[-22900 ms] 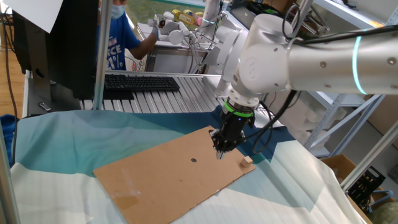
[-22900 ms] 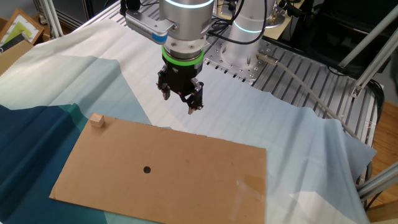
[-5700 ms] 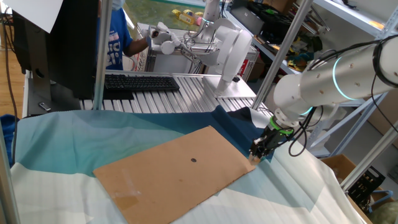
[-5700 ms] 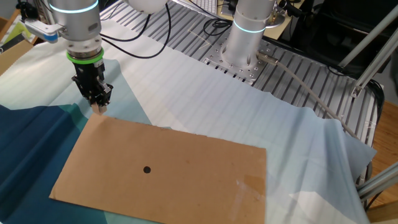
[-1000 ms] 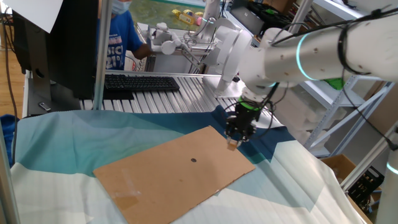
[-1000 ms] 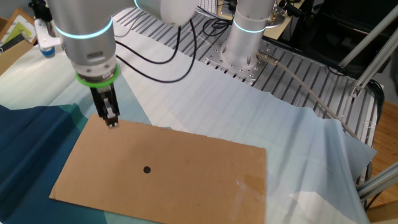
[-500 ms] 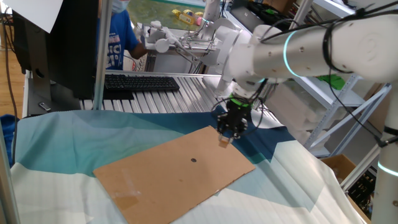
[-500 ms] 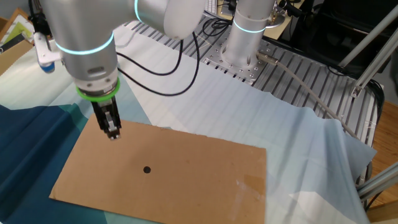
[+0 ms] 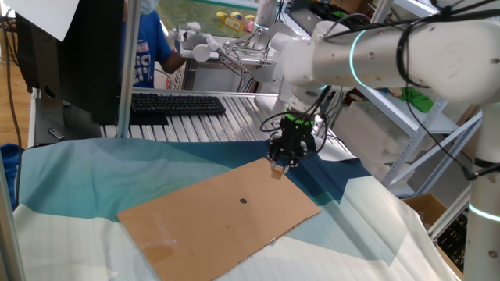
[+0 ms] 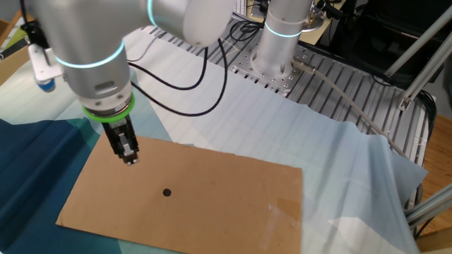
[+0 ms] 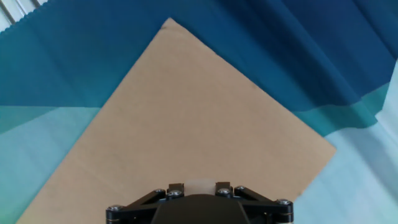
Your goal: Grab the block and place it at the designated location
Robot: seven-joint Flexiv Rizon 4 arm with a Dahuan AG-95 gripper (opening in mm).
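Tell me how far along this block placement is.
Done: the block is off the cardboard, clamped in the gripper. In hand: it hangs above the cardboard sheet near its corner. Left: reaching the dark dot and releasing there.

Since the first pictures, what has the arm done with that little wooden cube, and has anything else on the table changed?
The gripper went to the cardboard's corner, closed on the block, lifted it, and now holds it still above the cardboard sheet. The block is not yet over the dot. The sheet, the dot and the blue cloth stayed where they were.
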